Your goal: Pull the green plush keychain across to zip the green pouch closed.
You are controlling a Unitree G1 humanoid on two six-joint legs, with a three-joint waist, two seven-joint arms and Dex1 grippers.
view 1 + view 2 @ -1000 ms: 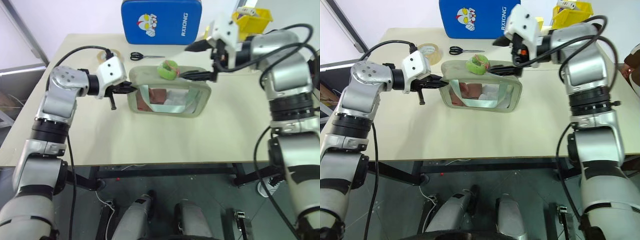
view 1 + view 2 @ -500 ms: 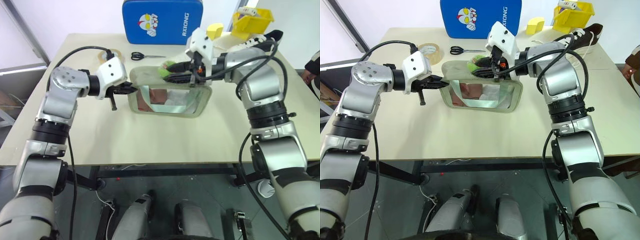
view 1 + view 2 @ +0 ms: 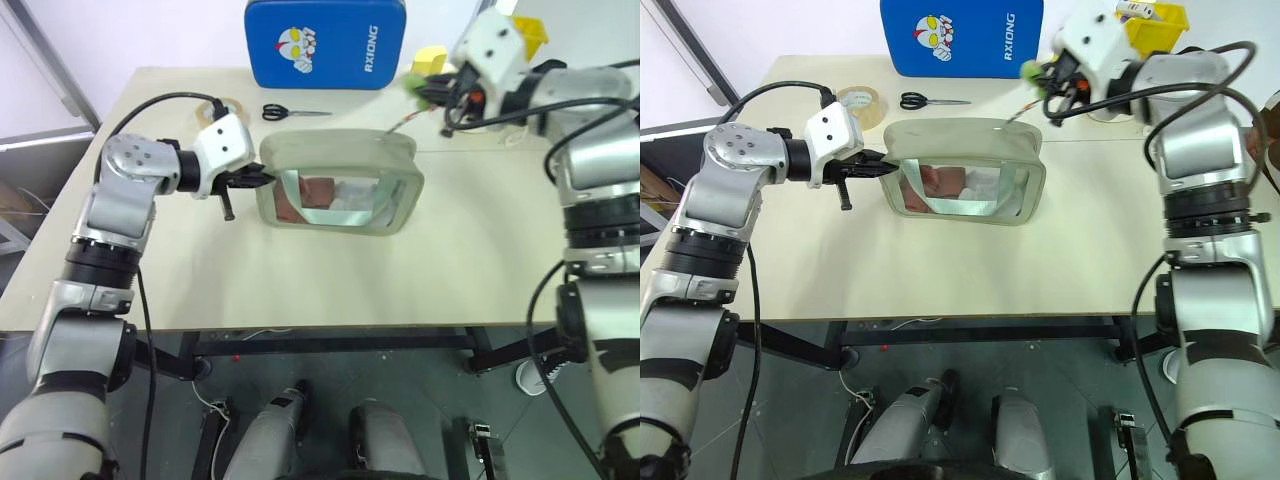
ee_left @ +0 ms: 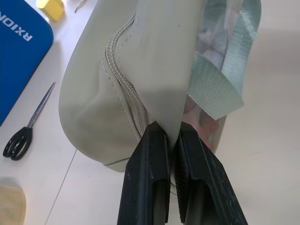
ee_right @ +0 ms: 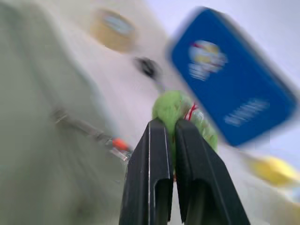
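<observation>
The green pouch (image 3: 340,187) lies at the table's middle, red and white contents showing through its clear window. My left gripper (image 3: 256,181) is shut on the pouch's left end, and its fingers (image 4: 152,154) pinch the fabric beside the zip. My right gripper (image 3: 425,92) hangs above the pouch's right end, shut on the green plush keychain (image 3: 1039,71). The fuzzy ball (image 5: 180,110) sits between that gripper's fingers. A thin chain (image 3: 1020,110) runs taut from the ball down to the pouch's top right corner.
A blue cartoon-printed case (image 3: 325,42) stands at the table's back edge. Black scissors (image 3: 293,112) and a tape roll (image 3: 860,103) lie behind the pouch. A yellow block (image 3: 430,60) and a yellow bin (image 3: 1155,22) sit at the back right.
My right gripper closed on the keychain near the pouch's top middle, then swung right and up with it to the pouch's right end. The left gripper kept its hold and place.
</observation>
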